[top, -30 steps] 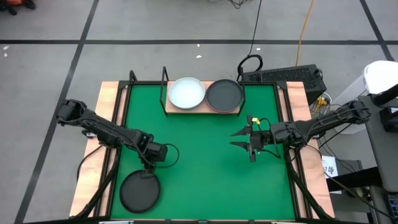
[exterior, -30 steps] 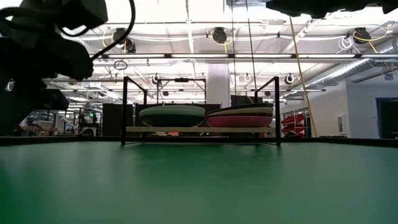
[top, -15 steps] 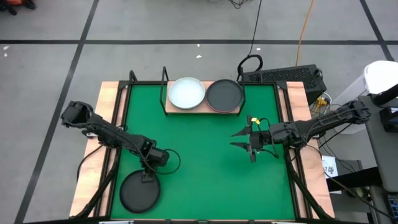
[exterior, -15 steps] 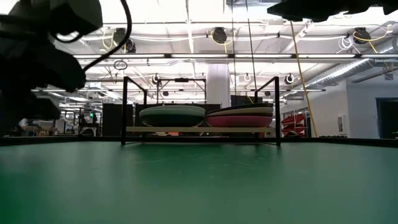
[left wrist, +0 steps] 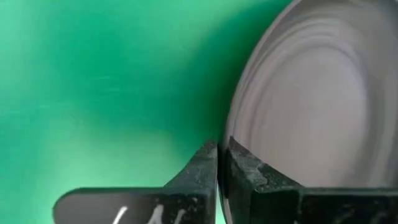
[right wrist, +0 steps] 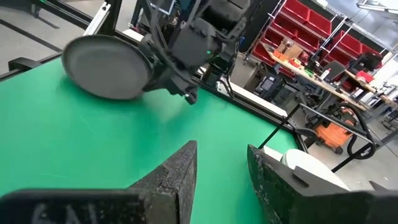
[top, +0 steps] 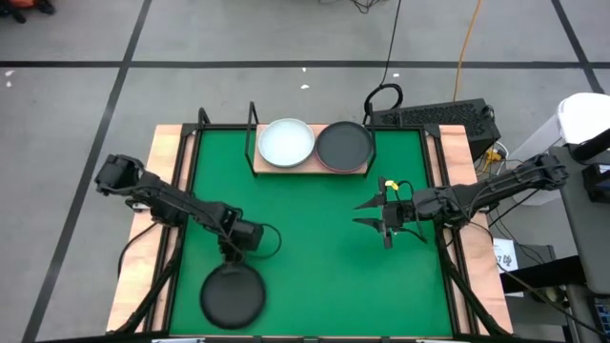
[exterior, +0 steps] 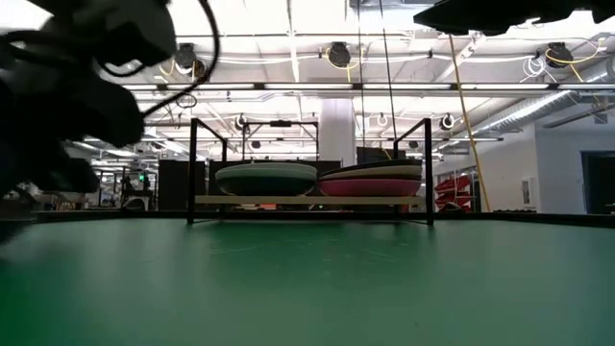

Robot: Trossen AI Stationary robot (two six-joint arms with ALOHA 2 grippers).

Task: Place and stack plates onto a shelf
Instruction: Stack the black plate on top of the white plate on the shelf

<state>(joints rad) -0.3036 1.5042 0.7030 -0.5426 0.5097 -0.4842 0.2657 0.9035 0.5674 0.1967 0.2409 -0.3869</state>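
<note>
Gripping the far rim of a round, shallow dark plate, your left gripper has its fingers pinched almost together on the edge, the plate at the mat's front left and looking lifted. Your right gripper hangs over the mat's right side, fingers spread, gripping nothing.
</note>
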